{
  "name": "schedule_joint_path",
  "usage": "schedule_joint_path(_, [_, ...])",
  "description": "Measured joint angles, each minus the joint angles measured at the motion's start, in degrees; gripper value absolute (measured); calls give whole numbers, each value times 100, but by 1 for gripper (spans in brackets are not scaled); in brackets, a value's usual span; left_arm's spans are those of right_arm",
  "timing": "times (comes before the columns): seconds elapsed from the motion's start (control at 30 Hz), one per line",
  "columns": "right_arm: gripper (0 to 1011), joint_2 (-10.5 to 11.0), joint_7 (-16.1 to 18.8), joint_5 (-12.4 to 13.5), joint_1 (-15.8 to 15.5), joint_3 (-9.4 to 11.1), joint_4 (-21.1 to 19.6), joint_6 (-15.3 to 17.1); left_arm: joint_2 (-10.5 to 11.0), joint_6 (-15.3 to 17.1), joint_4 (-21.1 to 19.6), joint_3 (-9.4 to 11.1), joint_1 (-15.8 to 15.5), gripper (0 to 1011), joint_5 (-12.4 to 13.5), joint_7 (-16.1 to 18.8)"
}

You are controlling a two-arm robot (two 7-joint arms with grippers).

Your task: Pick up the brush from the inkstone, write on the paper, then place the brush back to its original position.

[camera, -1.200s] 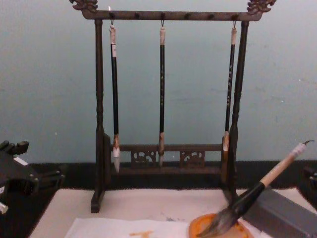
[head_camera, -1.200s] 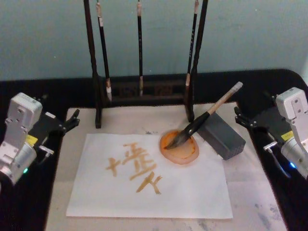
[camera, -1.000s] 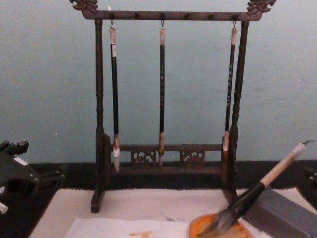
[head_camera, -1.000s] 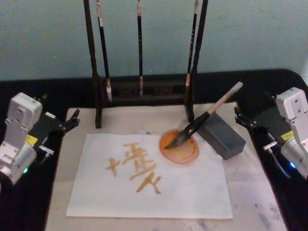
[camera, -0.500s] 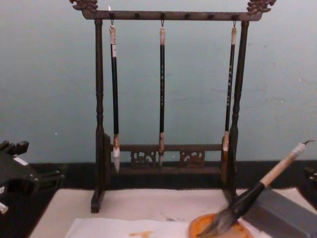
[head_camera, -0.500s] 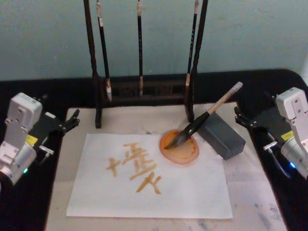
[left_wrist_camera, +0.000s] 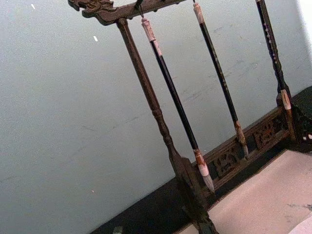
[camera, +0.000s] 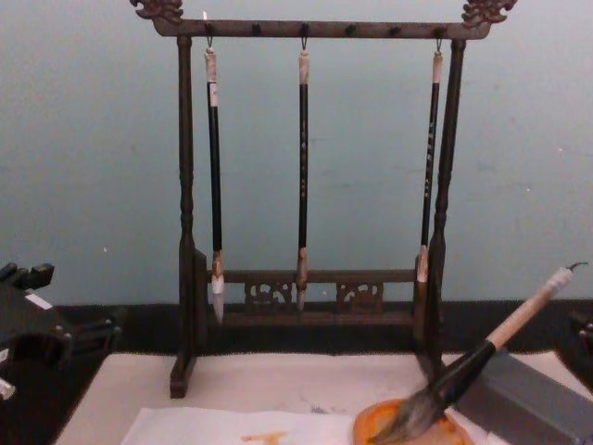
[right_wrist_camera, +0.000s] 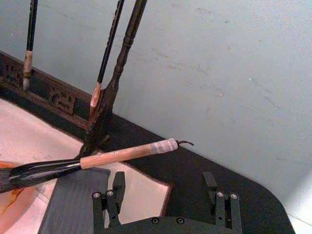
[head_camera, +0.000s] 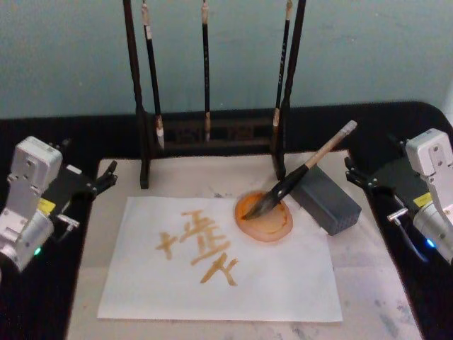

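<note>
Brush (head_camera: 297, 176) bristles in inkstone (head_camera: 267, 227), handle on grey box (head_camera: 329, 202); left pincer (head_camera: 107, 177), right pincer (head_camera: 352, 173) spread, empty, beside mat (head_camera: 368, 258).

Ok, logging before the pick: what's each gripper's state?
Left gripper: open, empty, parked left of the beige mat.
Right gripper: open, empty, short of the thick bamboo-handled brush.

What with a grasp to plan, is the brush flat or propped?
Propped: the brush has bristles in the inkstone, handle slanting up over the grey box. Left gripper and right gripper sit aside.
</note>
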Motion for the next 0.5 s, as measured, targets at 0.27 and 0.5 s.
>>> schedule_joint_path(0.27, [1000,0,0,0,0,0,0,0,0,0,0,0,0,1010,0,0])
schedule_joint_path(0.5, [1000,0,0,0,0,0,0,0,0,0,0,0,0,1010,0,0])
